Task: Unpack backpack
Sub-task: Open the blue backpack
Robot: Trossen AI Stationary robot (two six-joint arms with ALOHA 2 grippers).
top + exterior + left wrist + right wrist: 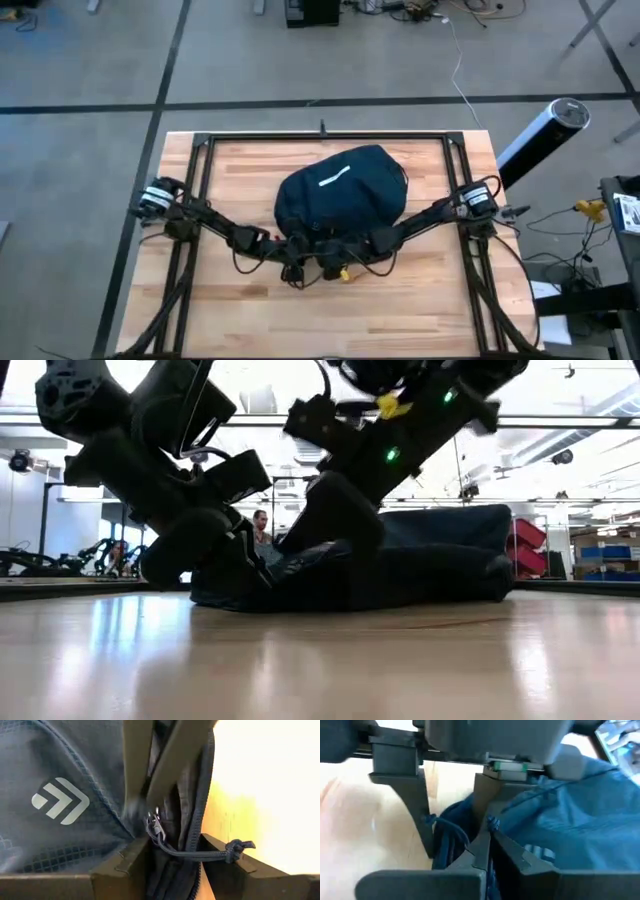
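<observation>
Centrally on the wooden table (420, 300), somewhat toward the far edge: the backpack (340, 190), dark navy, slumped flat and rounded, with a short white stripe (333, 177) on its upper face. Both arms angled in from the left and right table edges, meeting at the bag's near rim.

At that rim, the left gripper (175, 845), fingers spread apart, gripping nothing. Between them, across the gap, a dark zipper pull cord (200, 854) with a knotted end, running off the metal zipper slider (156, 826). Beside the zipper, to one side, ripstop fabric bearing a white chevron logo (60, 800); to the other, bare wood.

Facing it from the opposite side, the right gripper (487, 832), fingers pressed together and pinched on a second knotted zipper pull cord, just above the slider in the left wrist view. Close enough to the left gripper for each wrist camera to catch the other's fingers.

From table height, the bag as a low dark mound behind both arms. Farther back in the room, a person (261, 525) standing, well away from the table.
</observation>
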